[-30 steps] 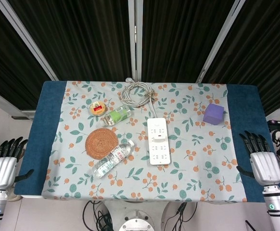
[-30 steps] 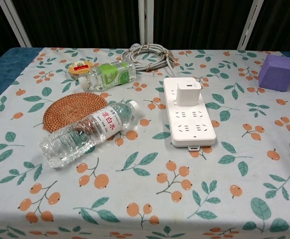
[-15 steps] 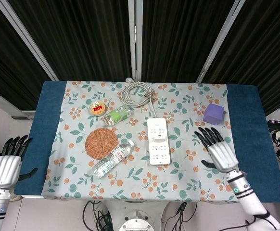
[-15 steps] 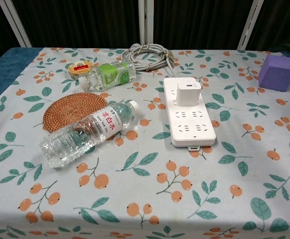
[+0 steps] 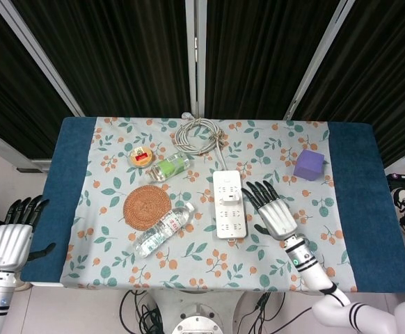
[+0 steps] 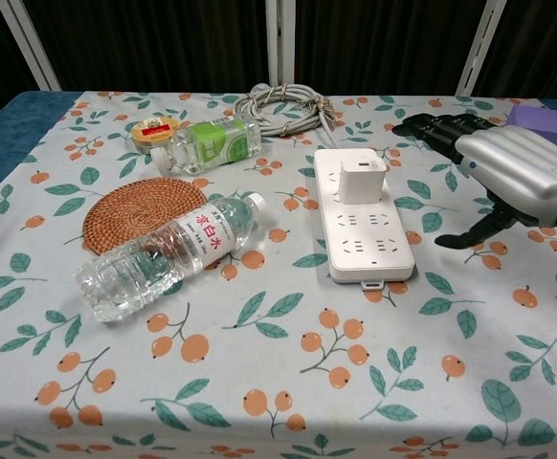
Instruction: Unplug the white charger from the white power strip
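A white power strip [image 5: 229, 213] [image 6: 364, 226] lies lengthwise in the middle of the floral tablecloth. The white charger [image 5: 232, 197] [image 6: 363, 180] is plugged into its far half. My right hand [image 5: 273, 212] [image 6: 515, 173] hovers just right of the strip, fingers spread and pointing away from me, holding nothing and not touching the charger. My left hand [image 5: 13, 235] hangs beyond the table's left edge, fingers apart and empty; the chest view does not show it.
A coiled grey cable [image 5: 198, 135] lies behind the strip. To the left are a woven coaster [image 5: 147, 206], a clear water bottle [image 5: 162, 229], a small green bottle [image 5: 167, 168] and a round tin [image 5: 140, 156]. A purple cube [image 5: 308, 165] sits at the right rear.
My right hand has swept left from the table's right side to just beside the power strip, and now shows in the chest view. The left hand has hardly moved.
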Tool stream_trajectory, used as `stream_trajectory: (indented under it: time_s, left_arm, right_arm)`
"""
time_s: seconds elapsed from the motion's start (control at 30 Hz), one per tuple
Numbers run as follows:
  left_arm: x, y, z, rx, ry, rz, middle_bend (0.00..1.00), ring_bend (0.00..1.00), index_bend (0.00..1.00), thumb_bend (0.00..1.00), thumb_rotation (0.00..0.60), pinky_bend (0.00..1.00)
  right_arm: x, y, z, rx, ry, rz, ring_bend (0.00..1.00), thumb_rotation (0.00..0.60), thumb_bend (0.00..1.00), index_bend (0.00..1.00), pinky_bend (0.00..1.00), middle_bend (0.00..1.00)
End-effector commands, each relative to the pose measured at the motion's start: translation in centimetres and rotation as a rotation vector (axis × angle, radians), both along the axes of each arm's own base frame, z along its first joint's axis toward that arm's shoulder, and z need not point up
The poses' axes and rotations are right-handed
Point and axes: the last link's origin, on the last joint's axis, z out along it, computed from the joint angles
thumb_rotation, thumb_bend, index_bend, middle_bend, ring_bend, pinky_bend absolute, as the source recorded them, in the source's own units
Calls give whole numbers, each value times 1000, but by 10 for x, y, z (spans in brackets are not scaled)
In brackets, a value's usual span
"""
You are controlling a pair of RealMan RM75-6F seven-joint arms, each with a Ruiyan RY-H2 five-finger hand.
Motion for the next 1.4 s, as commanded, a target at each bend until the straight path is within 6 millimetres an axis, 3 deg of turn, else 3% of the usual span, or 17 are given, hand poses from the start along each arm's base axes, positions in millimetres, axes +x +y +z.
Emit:
stream_trajectory:
  time_s: [0.03,0.27,0.73,0.87,0.93,1.0,1.1,1.2,1.3,1.4]
  left_arm:
    - [-1,0,0,-3,-2,2,35,0,91,136,600,0]
    - [-3,0,-1,-11,-13,2,35,0,91,136,600,0]
    - [-6,-1,2,-12,-13,-1,35,0,91,134,600,0]
    - [3,4,1,-41,-14,-53,35,0,91,134,600,0]
    - [15,9,-2,-79,-21,-113,35,0,96,134,600,0]
    - [32,17,-7,-132,-37,-189,37,0,108,141,600,0]
    - [63,30,-20,-247,-84,-311,93,0,151,241,600,31]
    - [96,43,-36,-352,-96,-438,158,23,184,332,600,84]
    - [128,52,-58,-444,-77,-547,186,45,207,349,600,129]
    - [156,60,-82,-531,-60,-618,193,65,213,350,600,144]
  right_arm:
    - [7,-2,-9,9,-19,15,0,600,24,0,0,0]
    - [16,0,-29,32,-25,46,0,600,19,0,0,0]
    - [48,-2,-46,45,-67,122,0,600,13,0,0,0]
    - [42,1,-24,9,-90,137,0,600,12,0,0,0]
    - [38,1,1,0,-113,132,0,600,13,0,0,0]
    - [39,-2,31,5,-125,123,0,600,13,0,0,0]
    - [51,-13,76,50,-123,112,0,600,34,0,0,0]
    - [64,-26,108,101,-80,99,0,600,82,0,0,0]
    - [75,-40,124,155,-21,69,0,600,111,0,60,22]
    - [84,-51,128,207,37,44,0,600,116,0,106,55]
